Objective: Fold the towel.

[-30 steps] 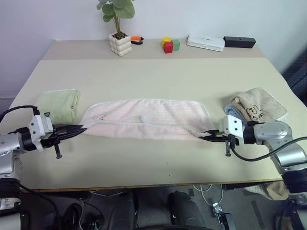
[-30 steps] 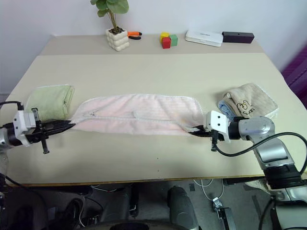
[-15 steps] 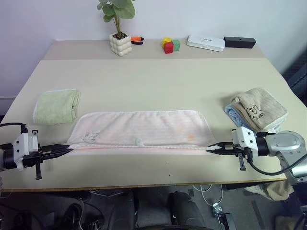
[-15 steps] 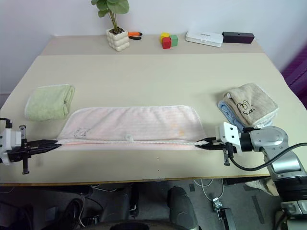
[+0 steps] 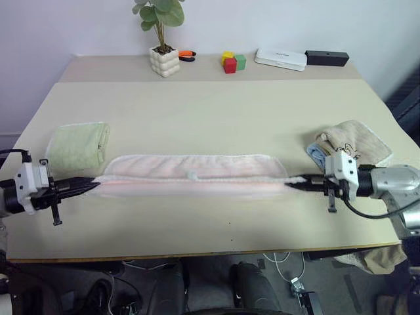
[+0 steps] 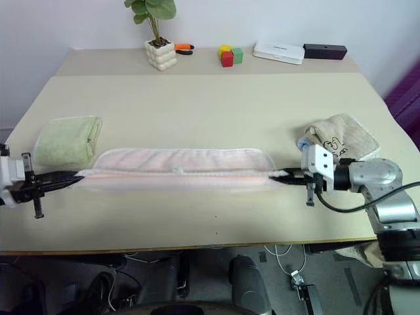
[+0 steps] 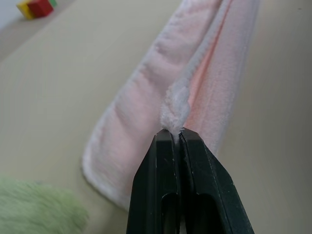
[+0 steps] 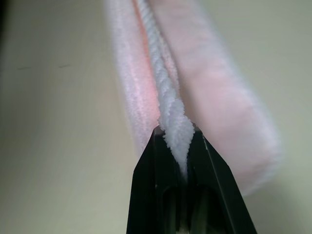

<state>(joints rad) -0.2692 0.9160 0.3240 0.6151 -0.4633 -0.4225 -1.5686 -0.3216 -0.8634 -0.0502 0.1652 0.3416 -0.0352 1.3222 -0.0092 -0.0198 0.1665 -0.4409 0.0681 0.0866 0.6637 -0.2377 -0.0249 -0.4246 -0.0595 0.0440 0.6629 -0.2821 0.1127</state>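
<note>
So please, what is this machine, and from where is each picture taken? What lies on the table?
It is a humanoid robot with two arms, each ending in two black fingers. The two wide pictures come from cameras on its head, looking down over the table. The two close pictures come from a camera on each wrist, looking along that arm's fingers. The left gripper and the right gripper are each shut on one end of the pink towel, stretching it between them. Also on the table: a green folded towel, a beige towel, a potted plant and coloured blocks.

No lettering, label or number can be read on anything.
</note>
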